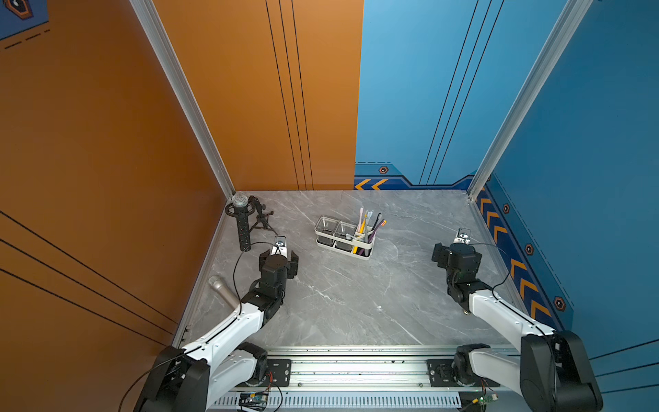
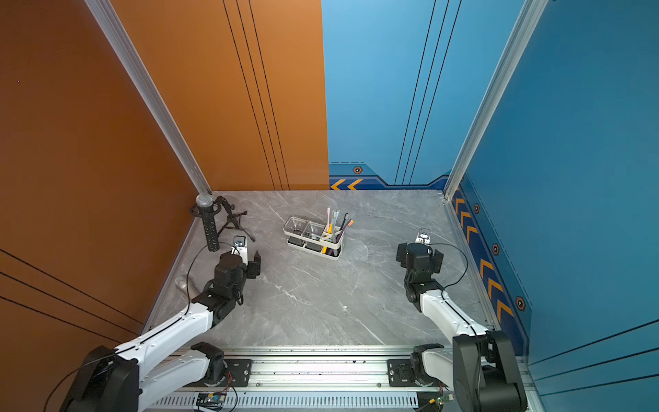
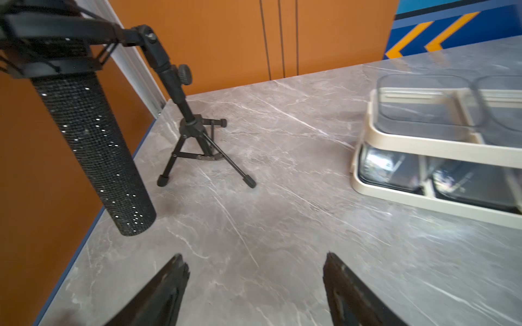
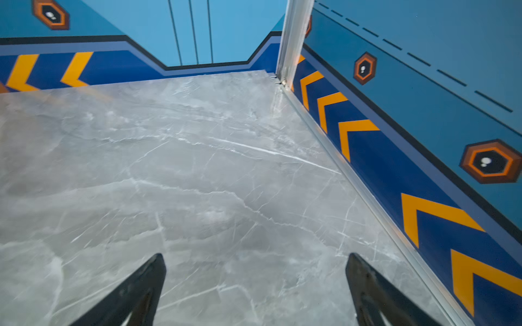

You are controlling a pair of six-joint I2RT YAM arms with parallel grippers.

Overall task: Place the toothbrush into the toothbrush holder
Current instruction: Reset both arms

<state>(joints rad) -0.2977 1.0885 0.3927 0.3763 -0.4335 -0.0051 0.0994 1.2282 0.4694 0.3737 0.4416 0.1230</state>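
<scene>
The white toothbrush holder (image 1: 368,247) (image 2: 336,246) stands at the middle back of the marble table, with two clear square cups on its left side. Several toothbrushes (image 1: 364,224) (image 2: 333,223) stand upright in its open compartment, heads up. My left gripper (image 3: 254,255) is open and empty over bare table, left of the holder (image 3: 409,142). My right gripper (image 4: 255,256) is open and empty too, far right of the holder near the blue side wall. No toothbrush lies on the table or shows in either gripper.
A black microphone (image 1: 243,228) (image 3: 93,146) hangs in a small tripod stand (image 1: 262,218) (image 3: 195,141) at the back left corner. A silver microphone (image 1: 223,290) lies by the left edge beside my left arm. Walls close the left, back and right sides.
</scene>
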